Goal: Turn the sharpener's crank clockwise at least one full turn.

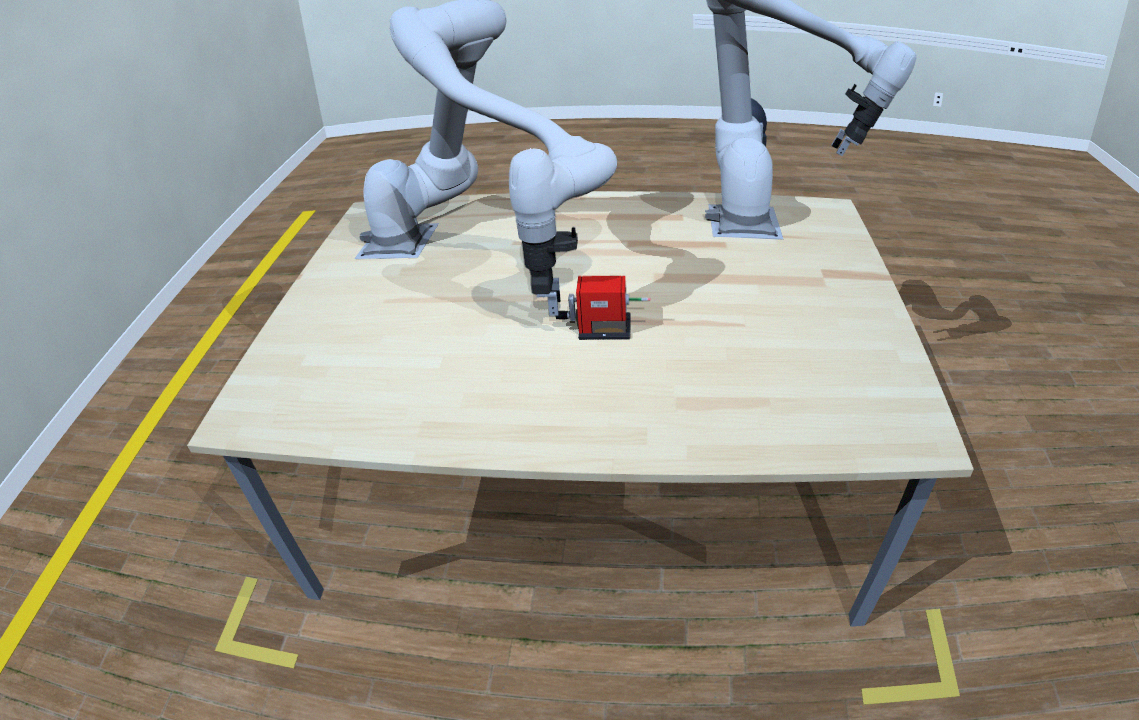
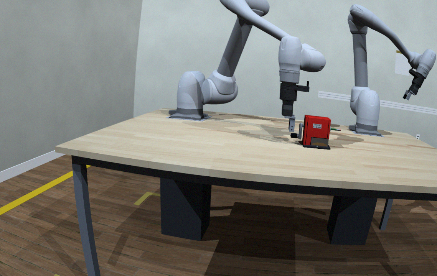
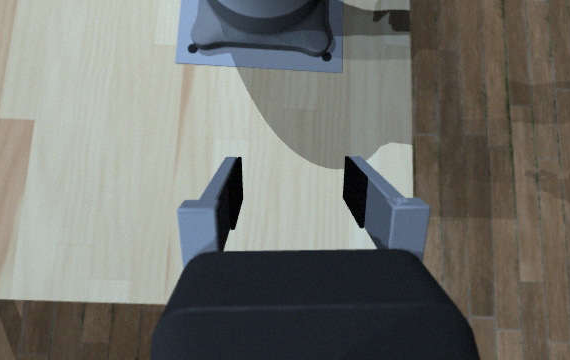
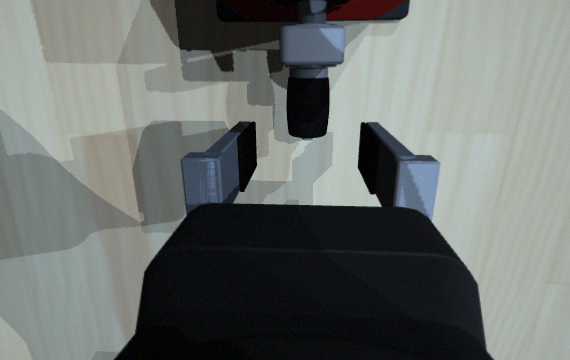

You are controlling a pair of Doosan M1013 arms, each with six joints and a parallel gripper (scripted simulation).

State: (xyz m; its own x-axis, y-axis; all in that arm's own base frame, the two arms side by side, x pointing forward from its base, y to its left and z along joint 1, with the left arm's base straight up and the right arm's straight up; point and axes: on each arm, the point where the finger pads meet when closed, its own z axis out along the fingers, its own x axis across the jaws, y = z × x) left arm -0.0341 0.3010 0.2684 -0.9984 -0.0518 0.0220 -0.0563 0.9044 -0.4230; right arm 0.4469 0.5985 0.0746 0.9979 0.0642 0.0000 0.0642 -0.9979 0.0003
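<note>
The red sharpener [image 1: 602, 293] [image 2: 317, 125] [image 4: 372, 8] stands upright on the table. Its crank arm [image 2: 300, 131] [image 4: 312, 45] is on the side facing my right gripper and hangs down, with the black knob [image 1: 562, 314] [image 2: 294, 135] [image 4: 308, 107] near its lower end, sticking outward. My right gripper [image 1: 553, 305] [image 2: 292, 127] [image 4: 307, 144] points down, open and empty. Its fingertips are just above the knob, which shows between the two fingers in the right wrist view without visible contact. My left gripper [image 1: 841, 143] [image 2: 408, 95] [image 3: 293, 177] is open and empty, far from the sharpener.
A green pencil [image 1: 638, 299] [image 2: 335, 129] sticks out of the sharpener's side opposite the crank. The left arm's base [image 1: 745, 183] [image 2: 367, 109] and the right arm's base [image 1: 391, 210] [image 2: 189, 97] stand at the back of the table [image 1: 555, 420] [image 2: 178, 151].
</note>
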